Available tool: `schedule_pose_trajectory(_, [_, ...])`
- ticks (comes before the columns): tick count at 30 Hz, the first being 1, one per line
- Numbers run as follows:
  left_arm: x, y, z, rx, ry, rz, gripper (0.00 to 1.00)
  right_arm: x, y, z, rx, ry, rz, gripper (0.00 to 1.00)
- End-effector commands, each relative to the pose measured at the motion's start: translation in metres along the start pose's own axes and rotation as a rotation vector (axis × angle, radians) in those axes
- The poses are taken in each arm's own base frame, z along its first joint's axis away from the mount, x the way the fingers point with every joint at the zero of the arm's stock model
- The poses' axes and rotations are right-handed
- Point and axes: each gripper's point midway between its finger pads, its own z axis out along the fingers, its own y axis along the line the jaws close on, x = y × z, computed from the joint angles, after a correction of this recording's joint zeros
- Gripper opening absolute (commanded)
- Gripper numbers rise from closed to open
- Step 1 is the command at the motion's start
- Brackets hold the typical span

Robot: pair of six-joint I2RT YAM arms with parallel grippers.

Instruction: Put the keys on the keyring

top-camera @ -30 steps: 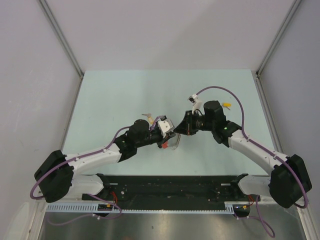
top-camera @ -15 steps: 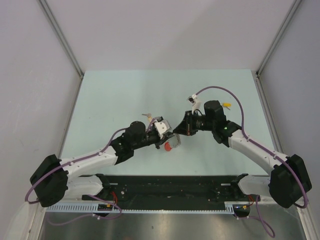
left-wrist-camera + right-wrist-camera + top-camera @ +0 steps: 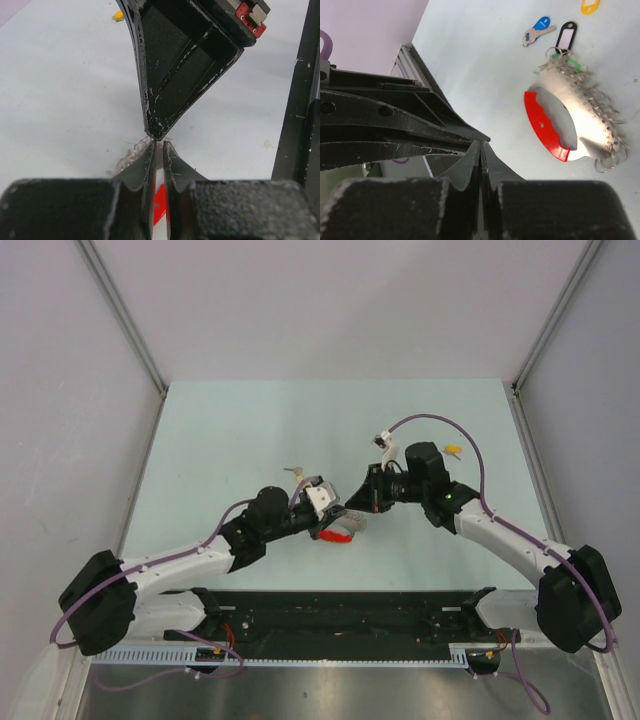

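The keyring (image 3: 580,120) is in mid-air over the table (image 3: 250,430), about mid-table, just on the near side of where the two grippers meet nose to nose. Neither has it. The right gripper (image 3: 480,149) has its fingers pressed together on nothing we can see. The left gripper (image 3: 157,146) is cracked apart by a sliver, also with nothing in it as far as we can tell.

Handling-wise, our guess is the ring is light and will skate on that smooth table if nudged. The red arc (image 3: 545,127) looks like stiff plastic, so that's where we'd pinch it. The metal coil (image 3: 592,112) looks springy and snaggy, so bad for a grip. The keys are tiny and flat, and their plastic tags are the fatter bit to grab.

The right wrist view is the only one that lays out the whole ring. It also shows the blue key (image 3: 537,31) and black tag (image 3: 566,34) just past one end, and a green tag (image 3: 574,64) in among the coils; whether that one's threaded, we can't tell. The left wrist view only gets a strip of red through its own finger gap and part of the metal coil beyond the fingertips. The top view adds the beige key (image 3: 293,471) just beyond the left gripper and the yellow key (image 3: 455,450) off to the right.
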Motion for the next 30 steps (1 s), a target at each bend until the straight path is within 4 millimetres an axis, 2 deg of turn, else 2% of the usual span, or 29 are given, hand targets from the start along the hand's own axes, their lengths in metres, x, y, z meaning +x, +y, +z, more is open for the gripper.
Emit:
schedule_pose_trajectory(1, [-0.001, 0.003, 0.004, -0.031, -0.034, -0.023, 0.14, 0.002, -0.012, 0.0, 0.052, -0.021, -0.041, 0.09])
schedule_pose_trajectory(3, [-0.003, 0.009, 0.0, -0.074, -0.042, -0.055, 0.17, 0.005, -0.021, 0.001, 0.103, -0.028, -0.084, 0.15])
schedule_pose_trajectory(4, [0.0, 0.021, -0.004, -0.149, -0.034, -0.077, 0.24, 0.011, -0.027, 0.003, 0.138, -0.01, -0.094, 0.2])
schedule_pose_trajectory(5, [-0.001, 0.028, -0.007, -0.2, -0.035, -0.102, 0.27, 0.017, -0.026, 0.008, 0.151, 0.007, -0.121, 0.23])
schedule_pose_trajectory(6, [-0.001, 0.035, -0.016, -0.258, -0.026, -0.152, 0.28, 0.019, -0.035, 0.011, 0.2, 0.01, -0.153, 0.26])
schedule_pose_trajectory(7, [0.002, 0.048, -0.024, -0.348, -0.015, -0.17, 0.32, 0.024, -0.037, 0.015, 0.212, 0.021, -0.168, 0.32])
schedule_pose_trajectory(9, [0.007, 0.057, -0.038, -0.432, 0.012, -0.232, 0.38, 0.04, -0.041, 0.03, 0.24, 0.066, -0.207, 0.36])
schedule_pose_trajectory(10, [-0.002, 0.061, -0.048, -0.469, -0.018, -0.254, 0.46, 0.042, -0.042, 0.036, 0.243, 0.068, -0.234, 0.39])
schedule_pose_trajectory(11, [0.007, 0.069, -0.06, -0.543, 0.021, -0.27, 0.52, 0.048, -0.048, 0.044, 0.257, 0.084, -0.239, 0.4])
schedule_pose_trajectory(12, [0.006, 0.071, -0.067, -0.572, 0.018, -0.306, 0.58, 0.058, -0.048, 0.051, 0.263, 0.107, -0.249, 0.41])
schedule_pose_trajectory(13, [-0.005, 0.076, -0.078, -0.605, -0.013, -0.322, 0.68, 0.053, -0.045, 0.059, 0.245, 0.08, -0.263, 0.43])
schedule_pose_trajectory(14, [0.004, 0.079, -0.088, -0.642, 0.036, -0.333, 0.73, 0.056, -0.046, 0.065, 0.245, 0.084, -0.262, 0.44])
schedule_pose_trajectory(15, [0.004, 0.08, -0.095, -0.663, 0.044, -0.357, 0.77, 0.066, -0.055, 0.073, 0.258, 0.115, -0.252, 0.45])
schedule_pose_trajectory(16, [-0.005, 0.082, -0.101, -0.676, 0.033, -0.368, 0.83, 0.068, -0.059, 0.078, 0.261, 0.116, -0.248, 0.46])
schedule_pose_trajectory(17, [-0.004, 0.081, -0.111, -0.689, 0.056, -0.372, 0.86, 0.069, -0.062, 0.083, 0.264, 0.122, -0.244, 0.48])
schedule_pose_trajectory(19, [-0.01, 0.081, -0.12, -0.697, 0.06, -0.384, 0.93, 0.083, -0.075, 0.091, 0.289, 0.17, -0.23, 0.49])
schedule_pose_trajectory(22, [-0.03, 0.083, -0.139, -0.708, 0.049, -0.383, 0.99, 0.098, -0.09, 0.091, 0.33, 0.222, -0.193, 0.5])
schedule_pose_trajectory(23, [-0.028, 0.082, -0.144, -0.71, 0.072, -0.375, 1.0, 0.101, -0.094, 0.089, 0.344, 0.235, -0.178, 0.51])
schedule_pose_trajectory(25, [-0.04, 0.085, -0.155, -0.717, 0.055, -0.349, 1.0, 0.114, -0.106, 0.082, 0.391, 0.284, -0.148, 0.52])
schedule_pose_trajectory(28, [-0.048, 0.088, -0.166, -0.722, 0.068, -0.297, 1.0, 0.132, -0.123, 0.065, 0.472, 0.364, -0.081, 0.53])
schedule_pose_trajectory(30, [-0.045, 0.09, -0.17, -0.727, 0.1, -0.257, 1.0, 0.144, -0.13, 0.052, 0.515, 0.42, -0.033, 0.54])
